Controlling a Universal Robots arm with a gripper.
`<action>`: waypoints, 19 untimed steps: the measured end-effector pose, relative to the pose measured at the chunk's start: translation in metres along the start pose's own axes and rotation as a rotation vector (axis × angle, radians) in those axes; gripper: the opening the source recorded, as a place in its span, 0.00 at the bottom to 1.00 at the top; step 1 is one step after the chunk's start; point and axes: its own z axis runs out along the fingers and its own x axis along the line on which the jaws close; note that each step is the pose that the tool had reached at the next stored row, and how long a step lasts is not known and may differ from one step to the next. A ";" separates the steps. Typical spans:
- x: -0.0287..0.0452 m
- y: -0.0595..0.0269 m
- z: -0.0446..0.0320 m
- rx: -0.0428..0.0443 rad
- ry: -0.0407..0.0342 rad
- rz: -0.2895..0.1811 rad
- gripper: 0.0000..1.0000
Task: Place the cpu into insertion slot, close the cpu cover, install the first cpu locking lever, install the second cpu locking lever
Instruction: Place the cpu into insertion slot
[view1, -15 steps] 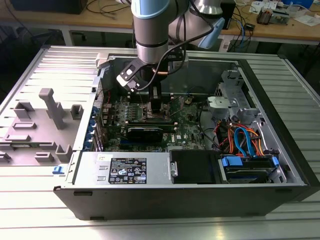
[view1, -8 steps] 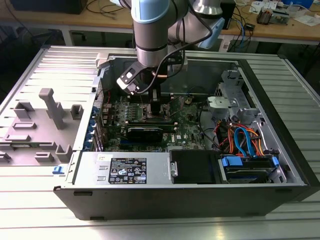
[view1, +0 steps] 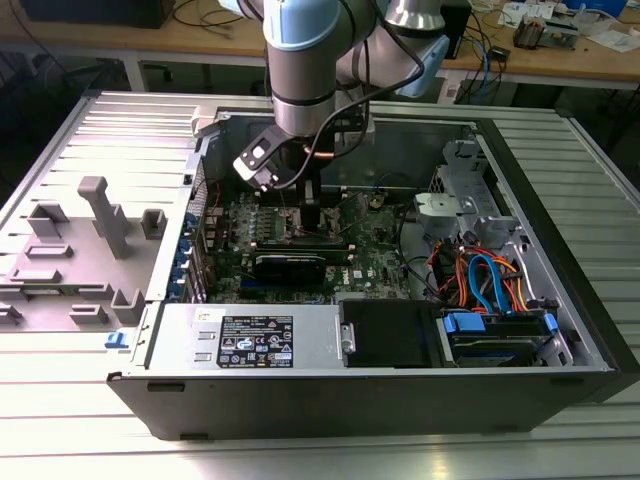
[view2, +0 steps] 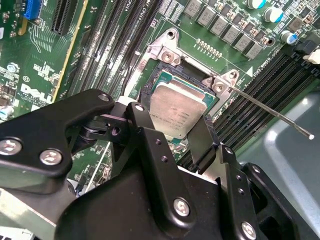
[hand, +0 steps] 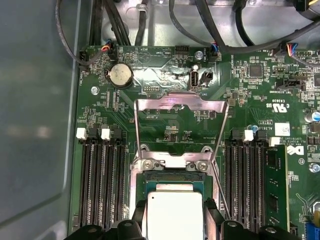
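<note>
The cpu (view2: 180, 105) is pinched by two sides in the open gripper (view2: 170, 122) and held flat, likely so it fits the insertion slot (hand: 172, 177) just under the fingertips. The cpu cover (hand: 180, 104) is tipped open beyond the fingertips, out of the way.

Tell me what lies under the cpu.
The insertion slot: its dark frame and metal rim show around the cpu. The contacts below the chip are covered, so whether it is fully seated cannot be told.
</note>
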 end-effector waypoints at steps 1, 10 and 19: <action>0.0000 0.0000 0.0003 0.0007 0.0001 0.001 0.54; -0.0002 0.0001 0.0069 0.0033 0.0173 0.024 0.54; -0.0005 0.0009 0.0077 0.0044 0.0175 0.023 0.54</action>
